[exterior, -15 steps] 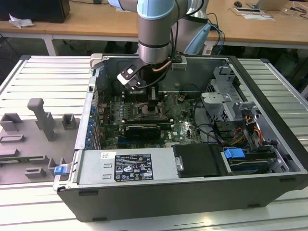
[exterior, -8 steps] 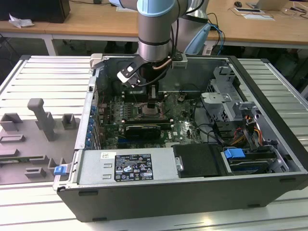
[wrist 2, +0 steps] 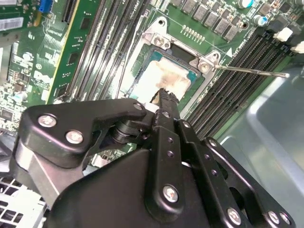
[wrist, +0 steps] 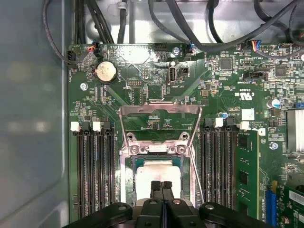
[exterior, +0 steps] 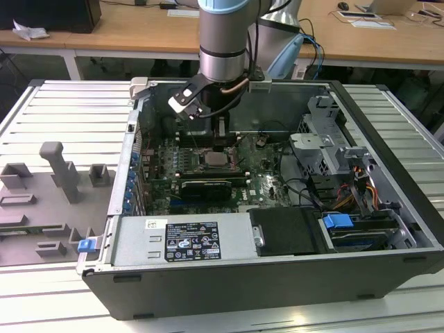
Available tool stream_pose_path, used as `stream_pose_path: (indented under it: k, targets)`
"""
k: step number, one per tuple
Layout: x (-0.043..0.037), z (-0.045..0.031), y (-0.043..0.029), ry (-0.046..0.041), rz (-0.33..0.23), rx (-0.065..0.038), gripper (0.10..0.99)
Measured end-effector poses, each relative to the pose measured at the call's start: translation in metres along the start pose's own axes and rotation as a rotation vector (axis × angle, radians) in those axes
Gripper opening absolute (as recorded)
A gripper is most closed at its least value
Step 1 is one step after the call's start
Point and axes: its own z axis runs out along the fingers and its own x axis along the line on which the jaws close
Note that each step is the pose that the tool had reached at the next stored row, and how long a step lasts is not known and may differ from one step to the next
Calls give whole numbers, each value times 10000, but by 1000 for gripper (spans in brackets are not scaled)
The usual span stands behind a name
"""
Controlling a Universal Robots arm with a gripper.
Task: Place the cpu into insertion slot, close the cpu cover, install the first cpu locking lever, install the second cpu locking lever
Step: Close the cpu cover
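Black fingers of my hand (wrist: 161,186) were pressed together and held nothing, with the tips over the cpu (wrist: 159,170). The cpu lay flat in the insertion slot (wrist: 133,167). The cpu cover (wrist: 159,109) stood open, tilted up beside it. In the exterior view the slot was at 6 o'clock from my hand.

First wrist view: fingers (wrist: 156,188) and gripper (wrist: 162,183) body cover the cpu (wrist: 159,168) near edge, so contact can't be judged. Second wrist view: linkage (wrist 2: 171,156) hides much of the insertion slot (wrist 2: 183,49). Exterior view: arm (exterior: 222,41) is cut off at the top edge and blocks the slot's far edge. Cpu seating is too small to tell.
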Motion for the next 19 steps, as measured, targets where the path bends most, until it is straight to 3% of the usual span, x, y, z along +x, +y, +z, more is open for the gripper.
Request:
stream_pose_path:
  k: [2, 8, 11, 13, 19]
  targets:
    - [0, -44, 1, -16, 0, 0, 106]
    - [11, -315, 6, -62, -4, -1, 106]
    - [-10, -318, -2, -62, -2, -4, 106]
    - [-68, -316, 5, -61, -2, -4, 106]
    - [-68, -388, 45, -53, -14, -6, 106]
